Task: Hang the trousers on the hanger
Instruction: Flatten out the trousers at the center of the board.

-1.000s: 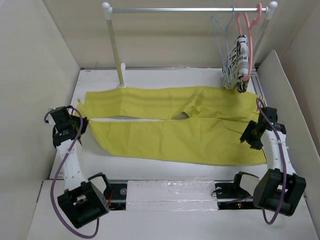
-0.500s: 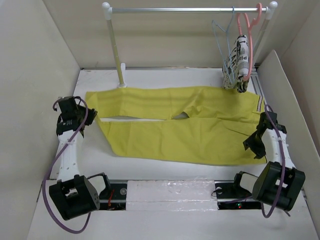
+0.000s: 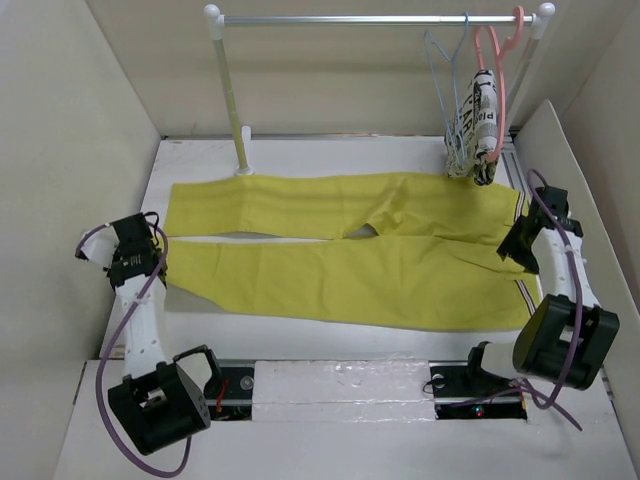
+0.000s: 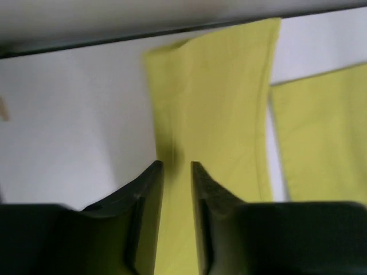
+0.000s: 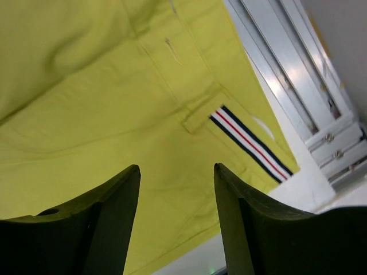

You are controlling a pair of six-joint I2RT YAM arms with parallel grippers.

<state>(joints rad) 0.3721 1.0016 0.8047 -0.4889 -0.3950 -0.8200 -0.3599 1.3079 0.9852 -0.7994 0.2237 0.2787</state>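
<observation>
The trousers lie flat on the worktop just in front of the rail. Their waistband sits under the rail's hanger end and both legs run out past its post end. The leg farther from the rail now reaches further beyond the post end than it did half a second ago, and its cuff is drawn out straighter. The hanger hangs empty from the rail beside the pink hanger that carries the printed cloth; it has not been touched.

The left hand has dropped back from the cuff nearer the rail to the farther cuff. Its fingers stand only a slit apart with yellow cloth showing between and under them. I cannot tell whether they pinch the fabric or merely sit over it.

The right hand has swung back toward the rail. It now hovers over the waistband close to the striped trim, fingers spread wide and grasping nothing.

My judgement is that this is still the stage of straightening and positioning the garment. The trousers have yet to be lifted or folded, and threading them over the hanger's bar has not begun.
</observation>
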